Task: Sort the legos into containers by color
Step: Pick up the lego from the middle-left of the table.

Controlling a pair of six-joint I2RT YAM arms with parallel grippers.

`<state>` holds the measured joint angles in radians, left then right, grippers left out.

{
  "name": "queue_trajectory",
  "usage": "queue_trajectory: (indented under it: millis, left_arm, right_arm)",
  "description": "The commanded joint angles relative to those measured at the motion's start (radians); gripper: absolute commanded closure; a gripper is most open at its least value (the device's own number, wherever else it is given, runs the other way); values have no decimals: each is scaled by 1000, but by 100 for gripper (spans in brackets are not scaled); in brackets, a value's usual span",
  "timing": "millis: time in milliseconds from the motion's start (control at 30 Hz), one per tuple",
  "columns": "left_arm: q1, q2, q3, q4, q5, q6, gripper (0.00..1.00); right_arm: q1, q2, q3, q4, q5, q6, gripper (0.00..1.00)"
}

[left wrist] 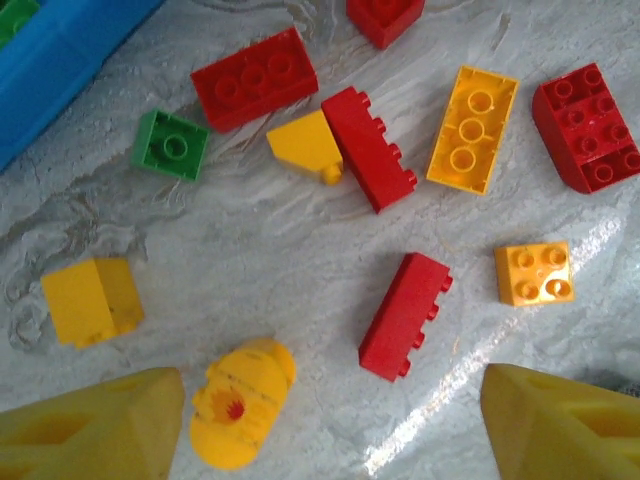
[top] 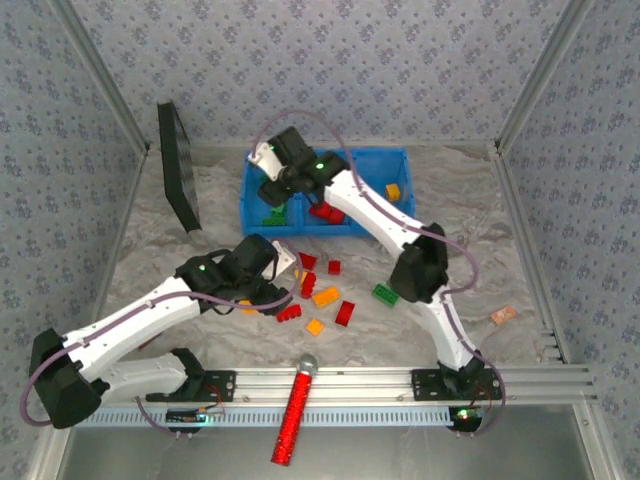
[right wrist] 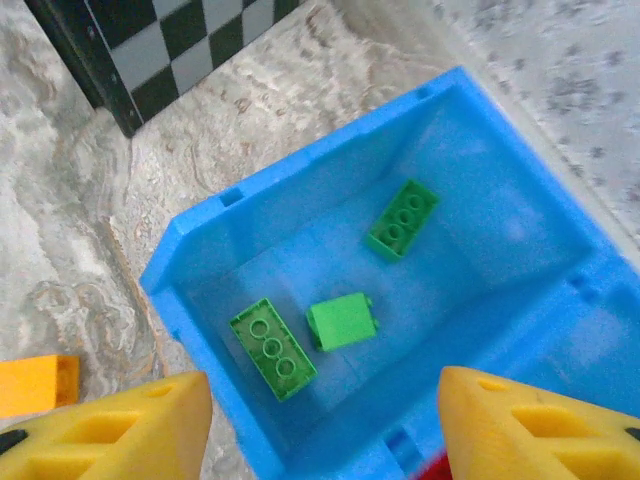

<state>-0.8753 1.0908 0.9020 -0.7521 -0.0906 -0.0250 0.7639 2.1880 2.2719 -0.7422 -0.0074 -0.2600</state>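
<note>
The blue tray [top: 400,165] sits at the back of the table. My right gripper [right wrist: 322,400] hangs open and empty over its left compartment [right wrist: 480,200], where three green legos [right wrist: 342,322] lie. In the top view, red legos [top: 326,212] lie in the middle compartment and an orange one [top: 394,191] in the right. My left gripper [left wrist: 333,400] is open above the loose legos on the table. A red brick on its side [left wrist: 404,315] and a yellow round piece [left wrist: 240,415] lie between its fingers, untouched. Further out are a yellow cube [left wrist: 92,300] and a small green brick [left wrist: 171,145].
A black checkered panel [top: 178,165] leans at the back left. The red glittery cylinder [top: 293,415] lies across the front rail. One green brick [top: 385,293] lies alone beside the right arm. A small tan piece [top: 502,316] rests at the far right.
</note>
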Motion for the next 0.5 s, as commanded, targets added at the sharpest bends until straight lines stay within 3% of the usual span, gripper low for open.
queue_trajectory:
  millis: [0,467]
  left_arm:
    - [-11,14,-38,89,35,103,26]
    - [-76,191,-77,117,97,162,42]
  right_arm:
    - [-24,-132,-123,28,-3,62,35]
    - [-123,-482,-603,67,67,344,33]
